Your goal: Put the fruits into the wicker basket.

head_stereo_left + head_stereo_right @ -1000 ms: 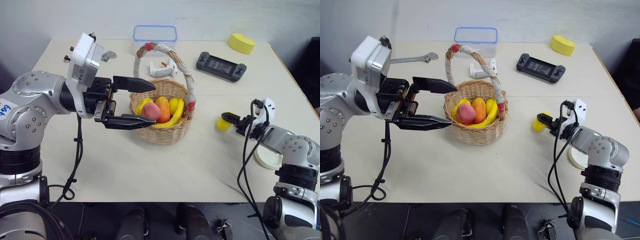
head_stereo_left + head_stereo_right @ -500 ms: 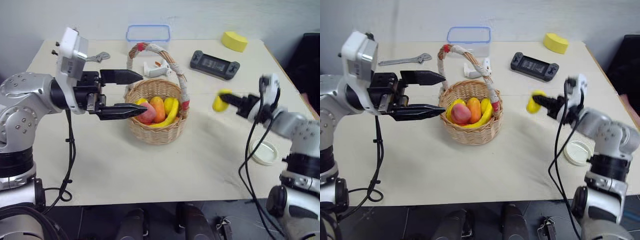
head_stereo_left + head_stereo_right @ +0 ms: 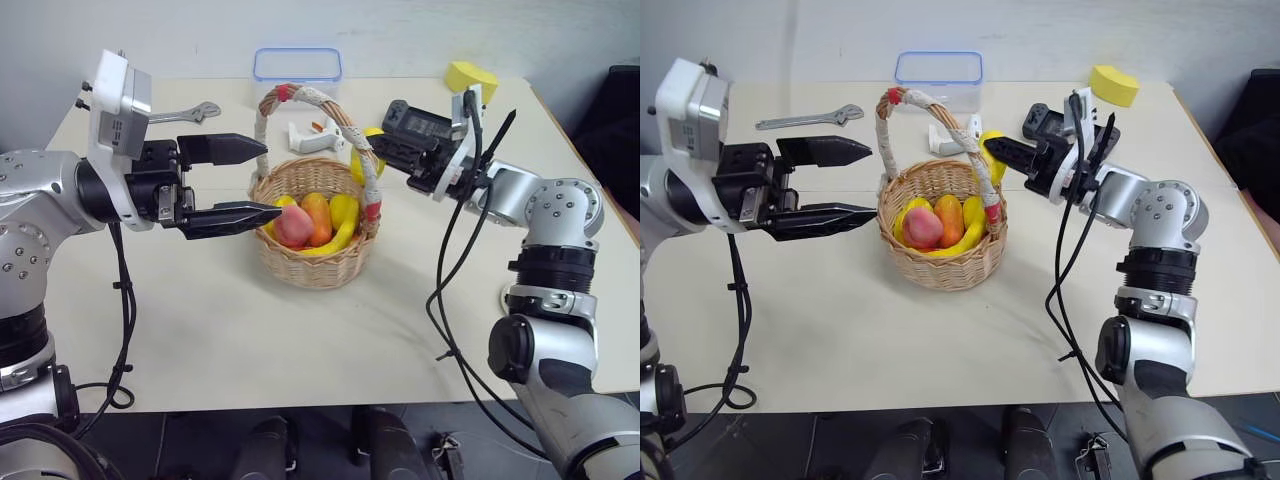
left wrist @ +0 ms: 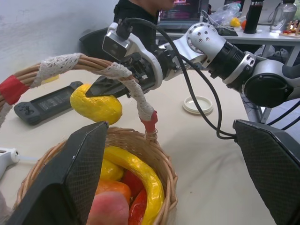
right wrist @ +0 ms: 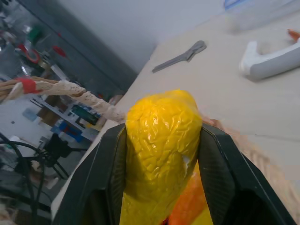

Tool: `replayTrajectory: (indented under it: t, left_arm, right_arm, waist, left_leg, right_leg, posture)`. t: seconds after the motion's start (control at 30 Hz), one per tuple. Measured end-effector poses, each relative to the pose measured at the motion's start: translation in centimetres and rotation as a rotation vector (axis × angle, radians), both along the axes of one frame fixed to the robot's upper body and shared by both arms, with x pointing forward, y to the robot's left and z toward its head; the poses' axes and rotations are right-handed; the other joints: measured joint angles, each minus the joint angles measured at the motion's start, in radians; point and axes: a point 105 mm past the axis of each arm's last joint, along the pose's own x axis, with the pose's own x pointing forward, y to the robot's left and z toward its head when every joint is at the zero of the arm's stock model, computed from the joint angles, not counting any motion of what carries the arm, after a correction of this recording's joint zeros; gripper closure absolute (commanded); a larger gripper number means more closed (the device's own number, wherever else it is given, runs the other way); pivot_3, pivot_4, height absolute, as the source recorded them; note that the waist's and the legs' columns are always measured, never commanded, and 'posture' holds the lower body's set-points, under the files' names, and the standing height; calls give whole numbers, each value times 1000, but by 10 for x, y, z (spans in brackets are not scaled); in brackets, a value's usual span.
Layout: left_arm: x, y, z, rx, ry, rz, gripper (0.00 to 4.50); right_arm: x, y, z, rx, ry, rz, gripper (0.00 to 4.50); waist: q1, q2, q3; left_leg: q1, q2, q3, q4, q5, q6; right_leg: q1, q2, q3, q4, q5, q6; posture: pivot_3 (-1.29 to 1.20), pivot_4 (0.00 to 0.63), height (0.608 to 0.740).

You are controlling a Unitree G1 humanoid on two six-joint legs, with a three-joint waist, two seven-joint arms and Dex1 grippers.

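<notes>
The wicker basket (image 3: 316,264) stands mid-table with a banana (image 4: 143,174) and other toy fruits in it. Its cord-wrapped handle (image 3: 312,97) arches above. My right gripper (image 3: 368,152) is shut on the bumpy yellow lemon-like fruit (image 3: 988,153), which hangs in the air just beside the handle's right end, over the basket's far right rim. The black fingers (image 5: 218,154) press both sides of the fruit (image 5: 161,140). On the basket's left my left gripper (image 3: 272,180) is open and level, its lower finger reaching over the rim, holding nothing.
Behind the basket are a clear blue-rimmed box (image 3: 297,68), a wrench (image 3: 192,111) and a white tool (image 3: 316,136). A black game controller (image 3: 418,124) and a yellow sponge wedge (image 3: 470,78) lie at the back right. A white lid (image 4: 199,104) lies on the table's right side.
My right gripper rose off the table's right side and swung left with the lemon-like fruit to the basket handle. My left gripper drew back slightly from the basket, still open.
</notes>
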Motion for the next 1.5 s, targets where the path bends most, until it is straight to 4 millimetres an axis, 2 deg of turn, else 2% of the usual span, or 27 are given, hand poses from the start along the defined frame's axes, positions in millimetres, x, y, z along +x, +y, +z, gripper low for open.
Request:
replayTrajectory:
  t: [0.07,0.17,0.33,0.5,0.63,0.73,0.83,0.97,1.07,1.13,1.27,1.5]
  left_arm:
    - [0,2,1,-7,-5,12,0]
    - [-1,1,2,-9,-9,13,0]
    - [0,1,3,-11,-16,15,0]
    - [0,-1,4,-16,-21,8,0]
    - [2,-3,4,-21,-15,-5,0]
    - [3,-8,6,-28,-19,-38,0]
    - [7,-10,7,-37,-18,-59,0]
    - [10,-15,6,-30,-11,-89,0]
    - [13,-16,9,-30,-17,-108,0]
    - [14,-16,9,-27,-22,-110,0]
    - [16,-20,5,-25,-11,-127,0]
    - [17,-18,4,-25,-8,-120,0]
  right_arm:
    - [-2,3,-14,-40,28,10,2725]
    - [-8,9,-25,-80,47,58,1705]
    - [-6,4,-21,-117,-1,41,80]
    - [-8,-12,-23,-177,-68,-48,80]
    - [-17,-51,-46,-165,-18,-213,80]
    - [-34,-76,-53,-125,-30,-356,80]
    - [-55,-84,-57,-128,-71,-448,80]
    - [-81,-69,-41,-201,-229,-423,80]
    - [-97,-47,-37,-387,-375,-328,29]
    - [-102,-31,-38,-436,-434,-268,29]
    - [-97,-4,-38,-482,-518,-208,29]
    - [-76,13,-39,-495,-546,-191,29]
  waist:
    - [0,0,0]
    - [-1,0,0]
    - [-1,0,0]
    - [2,0,0]
    - [13,0,0]
    - [24,0,0]
    - [23,0,0]
    - [19,0,0]
    - [22,0,0]
    - [21,0,0]
    - [23,0,0]
    - [23,-1,-1]
  left_leg:
    - [0,0,0,0,0,0]
    - [0,0,1,0,0,0]
    - [0,0,1,0,0,0]
    - [-1,0,1,0,0,0]
    - [-5,0,3,1,0,0]
    - [-8,0,2,1,1,-1]
    - [-8,0,3,1,1,-1]
    - [-6,1,6,1,2,-1]
    - [-6,0,6,1,2,-1]
    - [-6,1,6,1,2,-1]
    - [-6,1,6,2,2,-1]
    - [-6,1,6,2,2,0]
  right_leg:
    - [0,0,0,0,0,0]
    - [-1,0,1,1,0,0]
    - [-1,0,1,1,0,0]
    - [-2,0,1,1,0,0]
    - [-7,0,2,2,0,0]
    - [-11,1,2,3,0,0]
    - [-11,2,3,3,0,0]
    - [-11,3,8,5,0,0]
    - [-11,3,8,4,0,0]
    - [-11,3,8,4,0,0]
    - [-11,3,8,5,0,0]
    - [-11,3,8,5,0,0]
  posture:
    - [0,150,740]
    - [0,150,740]
    - [0,150,740]
    - [0,150,740]
    - [0,150,740]
    - [0,150,740]
    - [0,150,740]
    - [0,150,740]
    - [0,150,740]
    - [0,150,740]
    - [0,150,740]
    - [0,150,740]
